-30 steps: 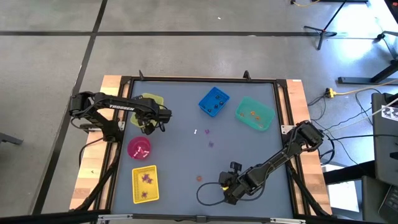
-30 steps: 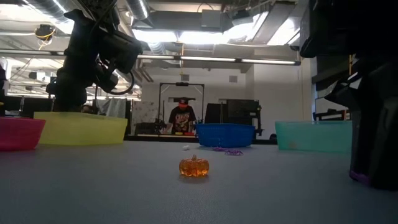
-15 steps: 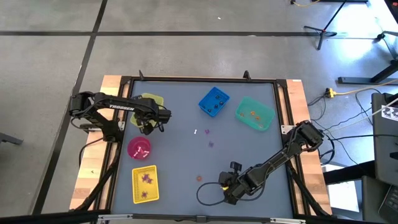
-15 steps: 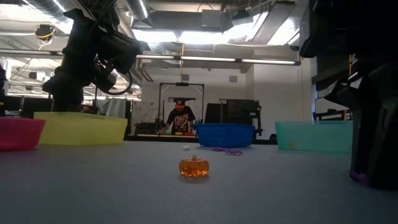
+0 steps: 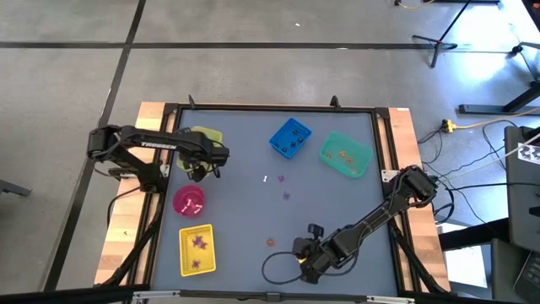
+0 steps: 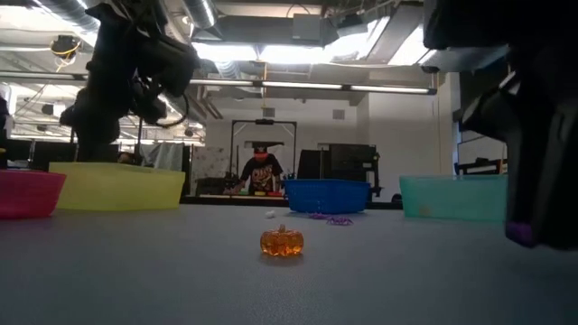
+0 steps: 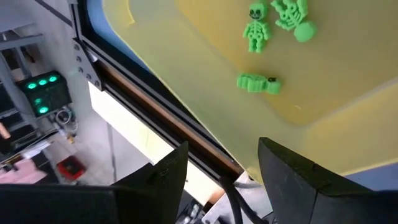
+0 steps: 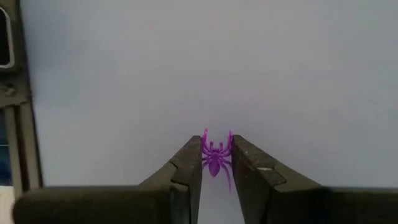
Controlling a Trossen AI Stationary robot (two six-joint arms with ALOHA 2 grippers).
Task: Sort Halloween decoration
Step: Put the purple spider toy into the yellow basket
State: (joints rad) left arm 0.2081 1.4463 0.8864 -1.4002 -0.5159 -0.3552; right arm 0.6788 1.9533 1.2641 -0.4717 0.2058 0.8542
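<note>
Near the front edge of the table [image 5: 245,228], the right gripper [image 8: 216,163] is closed on a purple spider [image 8: 215,153], pinched between its two fingertips. Over the yellow bin [image 7: 205,74] at the left side, the left gripper [image 7: 221,165] hangs with fingers spread and empty; green skeletons [image 7: 255,31] lie inside this bin. An orange pumpkin [image 6: 282,241] sits alone on the table, and a few purple trinkets [image 5: 285,195] lie near the middle.

Tabletop [image 5: 245,228] middle mostly open, only an orange pumpkin [image 5: 270,241], a small white piece and small purple bits [image 5: 285,195] (scattered). Blue bin [image 5: 289,138] and teal bin [image 5: 346,154] block the far side; pink bowl [image 5: 188,201] and yellow tray [image 5: 197,250] line the left edge.
</note>
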